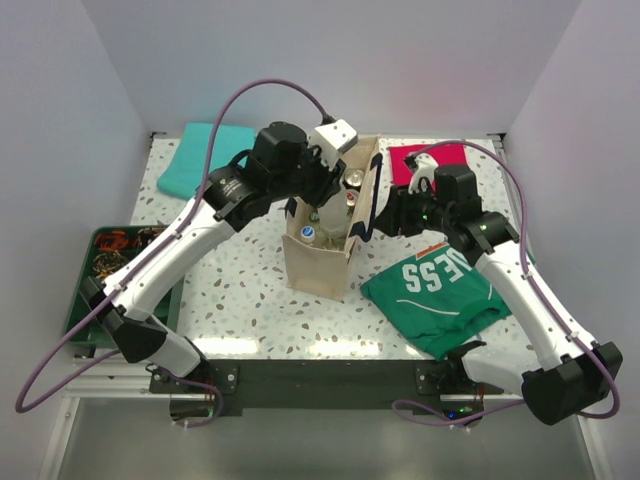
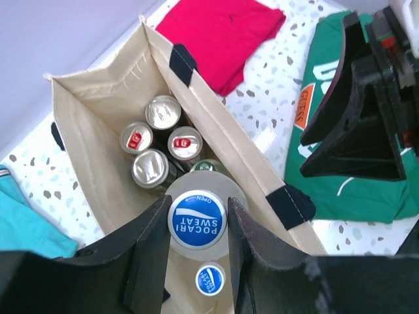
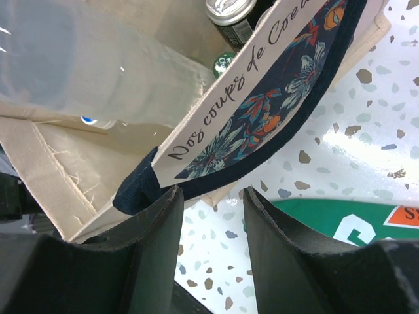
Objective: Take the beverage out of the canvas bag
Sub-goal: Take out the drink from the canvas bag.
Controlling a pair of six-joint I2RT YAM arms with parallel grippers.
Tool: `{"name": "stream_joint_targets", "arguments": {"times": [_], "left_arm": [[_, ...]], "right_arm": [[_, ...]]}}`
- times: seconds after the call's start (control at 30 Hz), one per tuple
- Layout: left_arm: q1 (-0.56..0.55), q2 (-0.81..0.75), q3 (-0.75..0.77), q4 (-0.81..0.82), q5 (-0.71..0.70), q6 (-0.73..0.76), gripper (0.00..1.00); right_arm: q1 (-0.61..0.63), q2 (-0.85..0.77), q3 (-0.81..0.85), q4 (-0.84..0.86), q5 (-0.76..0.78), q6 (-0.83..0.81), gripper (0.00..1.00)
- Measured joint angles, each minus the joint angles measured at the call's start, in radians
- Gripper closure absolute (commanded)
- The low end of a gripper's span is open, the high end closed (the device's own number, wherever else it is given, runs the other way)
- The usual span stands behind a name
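Left end effector [image 2: 196, 208] clamps the Pocari Sweat bottle [image 2: 196, 222] by its cap, inside the canvas bag [image 1: 318, 268].
We see the bag upright on the desk [image 1: 250, 300], cans [image 2: 162, 112] packed behind the bottle; the right end effector [image 3: 211, 196] holds its fingers apart just beside the bag's navy handle [image 3: 137, 186].

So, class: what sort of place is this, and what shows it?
Probably a robotics lab cell, not a home: a left arm and right arm bolted at the table edge, plain white walls boxing it in, and staged props, a bag of drinks among cloths.
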Motion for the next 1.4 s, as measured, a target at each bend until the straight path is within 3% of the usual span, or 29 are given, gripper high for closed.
{"name": "stream_joint_targets", "arguments": {"times": [1.4], "left_arm": [[0.001,-0.010,0.136,0.175,-0.237,0.132,1.00]], "right_arm": [[0.000,0.000,-0.017,0.014,0.000,0.010,0.55]]}}
